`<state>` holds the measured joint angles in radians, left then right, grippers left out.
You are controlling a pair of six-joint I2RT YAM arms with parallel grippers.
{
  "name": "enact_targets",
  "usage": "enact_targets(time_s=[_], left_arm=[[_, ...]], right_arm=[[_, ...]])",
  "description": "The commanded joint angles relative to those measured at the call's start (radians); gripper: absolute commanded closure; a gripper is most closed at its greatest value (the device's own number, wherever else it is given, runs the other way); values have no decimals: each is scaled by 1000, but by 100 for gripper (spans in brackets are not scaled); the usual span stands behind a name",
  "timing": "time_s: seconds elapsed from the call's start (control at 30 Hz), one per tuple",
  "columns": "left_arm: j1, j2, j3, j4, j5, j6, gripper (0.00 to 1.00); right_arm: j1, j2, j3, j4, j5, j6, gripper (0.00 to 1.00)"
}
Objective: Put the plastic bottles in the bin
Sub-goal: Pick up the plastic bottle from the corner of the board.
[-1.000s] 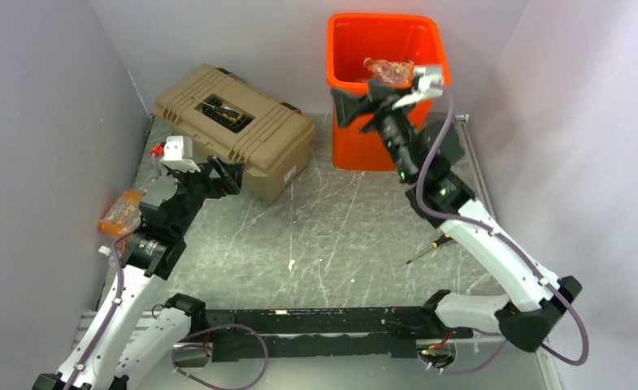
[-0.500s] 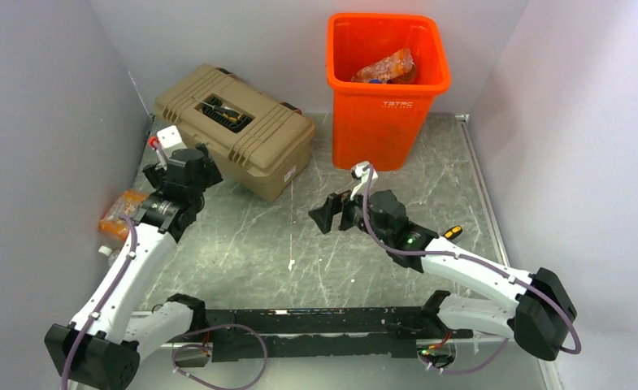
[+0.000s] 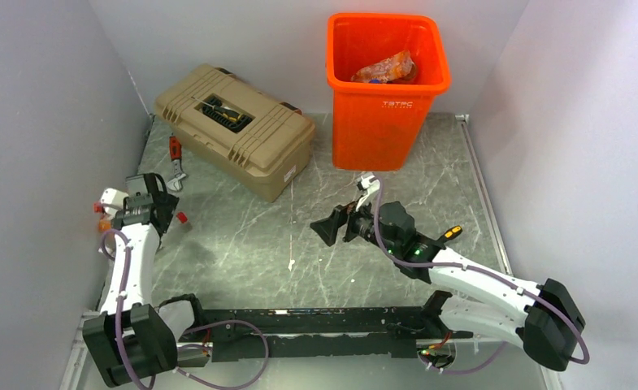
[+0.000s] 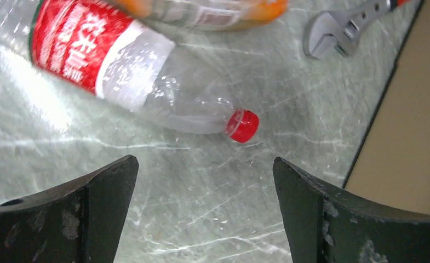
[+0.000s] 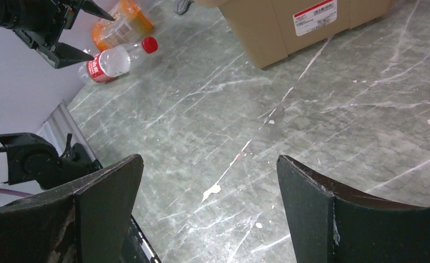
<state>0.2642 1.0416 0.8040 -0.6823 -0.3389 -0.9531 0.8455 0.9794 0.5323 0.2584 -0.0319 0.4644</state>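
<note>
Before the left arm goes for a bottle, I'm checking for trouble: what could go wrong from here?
The clear plastic bottle with red label and cap lies on its side, off-centre from the open left gripper; closing there may catch only the neck or roll it. The orange plastic bottle lies close beside it and could get knocked.

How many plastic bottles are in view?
3. A crumpled orange bottle lies inside the orange bin; a clear red-capped bottle and an orange-tinted bottle lie at the table's left edge. The bin may hide more.
</note>
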Motion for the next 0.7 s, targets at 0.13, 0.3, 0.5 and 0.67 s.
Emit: enact_targets(time_s=[0.13,0.3,0.5,0.67], left_arm=[[7,-15,17,-169,-299,-534,2],[9,4,-47,-169,-318,-671,1],[43,-78,-254,70,-258,-743,0],[73,-69,-249,113,-291,-717,1]], right_arm=[[9,-31,-21,69,-53,14,3],[10,-56,-34,48,-26,7,3],[10,-60,-28,21,-15,-2,3],[11,-68,-42,26,-2,-3,3]])
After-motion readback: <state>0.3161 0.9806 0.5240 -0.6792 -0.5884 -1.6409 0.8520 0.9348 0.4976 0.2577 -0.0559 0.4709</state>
